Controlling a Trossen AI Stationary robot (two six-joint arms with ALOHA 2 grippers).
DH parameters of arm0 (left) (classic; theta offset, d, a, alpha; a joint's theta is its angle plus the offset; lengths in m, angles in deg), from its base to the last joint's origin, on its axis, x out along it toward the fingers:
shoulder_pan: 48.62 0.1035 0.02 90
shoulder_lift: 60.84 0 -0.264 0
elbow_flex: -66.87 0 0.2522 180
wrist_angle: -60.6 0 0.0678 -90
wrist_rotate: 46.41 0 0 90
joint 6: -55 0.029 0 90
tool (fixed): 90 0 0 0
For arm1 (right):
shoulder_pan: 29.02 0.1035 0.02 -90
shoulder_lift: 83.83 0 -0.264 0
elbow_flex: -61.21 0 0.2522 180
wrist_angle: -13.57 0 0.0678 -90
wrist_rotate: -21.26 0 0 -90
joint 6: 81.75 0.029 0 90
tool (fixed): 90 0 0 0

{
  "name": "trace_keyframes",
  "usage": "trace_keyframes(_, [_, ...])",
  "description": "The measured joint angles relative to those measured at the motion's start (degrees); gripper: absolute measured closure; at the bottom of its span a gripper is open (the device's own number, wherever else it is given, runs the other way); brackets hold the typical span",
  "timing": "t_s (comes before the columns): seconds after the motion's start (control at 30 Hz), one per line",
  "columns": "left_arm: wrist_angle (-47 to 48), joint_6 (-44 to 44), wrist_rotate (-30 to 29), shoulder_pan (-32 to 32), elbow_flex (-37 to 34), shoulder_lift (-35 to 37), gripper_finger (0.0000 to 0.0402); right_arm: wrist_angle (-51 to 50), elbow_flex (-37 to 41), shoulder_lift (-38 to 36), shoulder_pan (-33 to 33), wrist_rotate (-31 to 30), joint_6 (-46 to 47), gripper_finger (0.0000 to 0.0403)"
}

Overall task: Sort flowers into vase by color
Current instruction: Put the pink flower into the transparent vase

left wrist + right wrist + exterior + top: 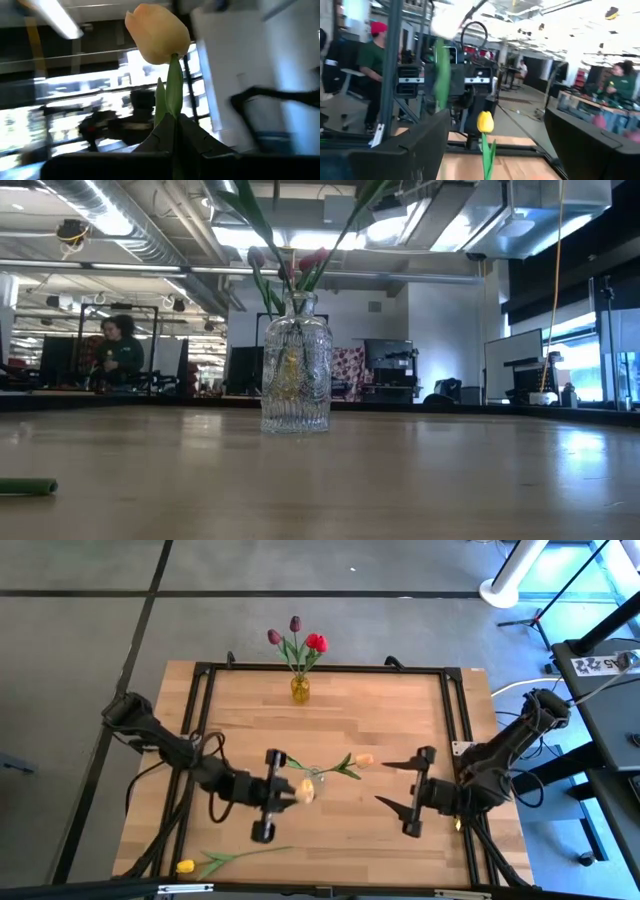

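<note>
From above, the wooden table (330, 720) carries a small amber-looking vase (299, 688) at its far edge, holding four tulips: two dark purple ones (284, 632) and two red (316, 641). Nearer the table's middle than that vase, the left gripper (272, 795) is clenched on the stem of a pale peach tulip (306, 792), and a second, clear vase (317, 778) seems to stand just beside that bloom. A yellow-orange tulip (362, 760) lies in or across this second vase, its stem slanting toward the left gripper. Another yellow tulip (185, 866) lies flat at the table's near edge, well apart from both vases.

The left wrist view adds what the overhead cannot: the fingers (197, 140) pinch the green stem right below the peach head (157, 32), which stands upright.

The right gripper (405, 797) hovers on the far side of the clear vase from the left gripper, its jaws spread wide and holding nothing. Its wrist camera faces a yellow bloom (485, 121) on an upright stem, with people in the room beyond.

The low view shows only the ribbed glass vase (295, 375) with its stems, a green stem end (28, 487) on the tabletop, and a person seated far behind.

Count: two vases, seven tulips.
</note>
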Motion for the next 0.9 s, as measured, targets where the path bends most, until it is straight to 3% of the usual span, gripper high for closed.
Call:
trace_keyframes(0.07, [0.0,1.7,-3.3,1.4,0.0,0.0,0.0398,0.0,0.0,0.1,1.4,-2.5,0.0,0.0079])
trace_keyframes(0.2, [0.2,2.7,-4.4,5.0,0.0,0.0,0.0397,0.1,0.0,0.1,2.6,-6.2,0.0,0.0079])
trace_keyframes(0.43, [0.0,3.0,-7.0,9.2,0.0,-0.1,0.0397,0.2,0.0,0.1,2.8,-6.7,0.0,0.0079])
trace_keyframes(0.6, [0.4,-1.6,-8.2,13.2,0.0,-3.2,0.0397,0.2,0.0,0.1,2.7,-6.7,0.0,0.0079])
trace_keyframes(0.9, [0.2,-4.9,-10.1,13.7,0.0,-5.2,0.0397,0.1,0.0,0.1,2.7,-8.5,-0.2,0.0079])
